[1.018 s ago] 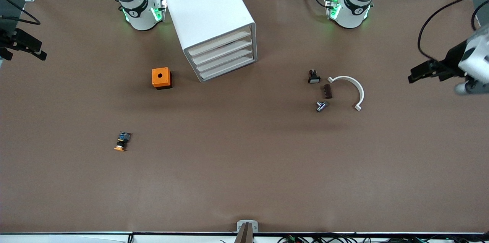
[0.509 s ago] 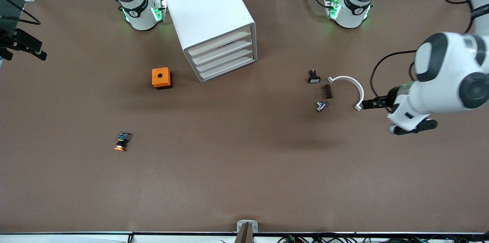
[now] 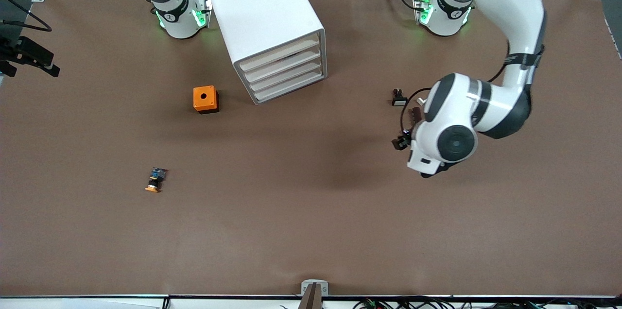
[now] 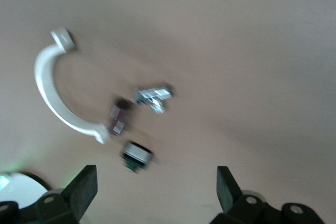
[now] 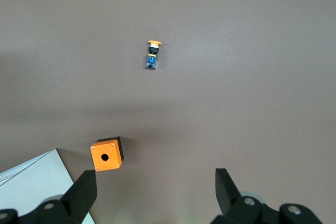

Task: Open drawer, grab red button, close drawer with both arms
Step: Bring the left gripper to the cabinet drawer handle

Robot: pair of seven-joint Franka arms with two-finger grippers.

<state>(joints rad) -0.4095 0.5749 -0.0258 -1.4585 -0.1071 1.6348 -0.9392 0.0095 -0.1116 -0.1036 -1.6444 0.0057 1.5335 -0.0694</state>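
The white drawer cabinet (image 3: 267,22) stands between the arm bases, and all its drawers (image 3: 284,73) are shut. The red-capped button is out of view. My left gripper (image 4: 156,182) is open and empty. In the front view it (image 3: 401,143) hangs over the table beside a group of small parts. My right gripper (image 5: 155,182) is open and empty. It waits high over the table near the orange cube box (image 5: 107,155), and the front view shows it at the left edge.
An orange-yellow-capped button (image 3: 153,180) lies toward the right arm's end, nearer the front camera than the orange cube box (image 3: 205,99). A white arc clamp (image 4: 52,98), a brown piece (image 4: 118,119), a metal piece (image 4: 155,97) and a white-capped switch (image 3: 399,99) lie under the left arm.
The left arm has swung in from the table's edge at its own end to over the small parts. The right arm and the drawers have not moved.
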